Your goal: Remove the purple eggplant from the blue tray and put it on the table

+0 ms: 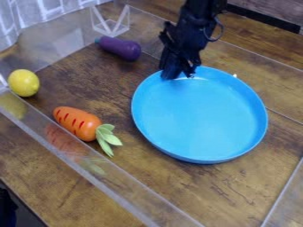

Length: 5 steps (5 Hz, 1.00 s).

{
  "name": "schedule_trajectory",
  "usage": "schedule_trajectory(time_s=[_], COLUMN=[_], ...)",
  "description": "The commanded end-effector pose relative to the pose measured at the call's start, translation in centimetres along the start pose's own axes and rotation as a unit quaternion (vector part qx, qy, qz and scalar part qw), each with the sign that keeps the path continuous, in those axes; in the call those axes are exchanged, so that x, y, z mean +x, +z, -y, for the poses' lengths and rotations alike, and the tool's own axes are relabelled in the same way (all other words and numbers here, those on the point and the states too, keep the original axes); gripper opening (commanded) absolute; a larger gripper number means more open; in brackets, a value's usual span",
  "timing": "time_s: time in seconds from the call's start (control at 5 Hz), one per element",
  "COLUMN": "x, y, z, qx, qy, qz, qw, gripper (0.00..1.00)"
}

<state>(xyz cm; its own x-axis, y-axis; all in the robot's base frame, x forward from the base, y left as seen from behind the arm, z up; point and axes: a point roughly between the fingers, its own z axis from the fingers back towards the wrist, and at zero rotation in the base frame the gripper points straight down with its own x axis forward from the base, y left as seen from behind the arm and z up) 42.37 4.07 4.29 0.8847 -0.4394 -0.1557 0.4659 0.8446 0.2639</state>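
The purple eggplant (119, 48) lies on the wooden table (71, 191) at the back, just left of the blue tray (219, 124) and outside it. The tray holds nothing. My gripper (178, 74) points down with its tips at the tray's far-left rim. Its fingers are together, and I cannot tell whether they pinch the rim or only press against it. The eggplant sits a short way to the left of the gripper in view, untouched.
A yellow lemon (24, 82) rests at the left edge by the clear acrylic wall (48, 40). An orange carrot with green leaves (78, 123) lies left of the tray's front. Bare wood shows in the foreground.
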Motion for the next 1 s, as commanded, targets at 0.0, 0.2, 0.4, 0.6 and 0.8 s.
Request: schedule_trajectory(time_s=[0.0,0.2,0.4,0.6,0.8], x=[0.9,0.9,1.0,0.7,0.3], y=[2.0,1.8,1.7,1.8,1.9], z=[-0.8,-1.0,-1.1,-1.5,-1.9], qx=[0.026,0.031,0.036,0.038,0.040], qy=[-0.008,-0.015,-0.021,-0.017,-0.013], qz=[0.028,0.028,0.028,0.026,0.024], qw=[0.9992,0.9990,0.9987,0.9988,0.9988], gripper=[0.00,0.00,0.00,0.00,0.00])
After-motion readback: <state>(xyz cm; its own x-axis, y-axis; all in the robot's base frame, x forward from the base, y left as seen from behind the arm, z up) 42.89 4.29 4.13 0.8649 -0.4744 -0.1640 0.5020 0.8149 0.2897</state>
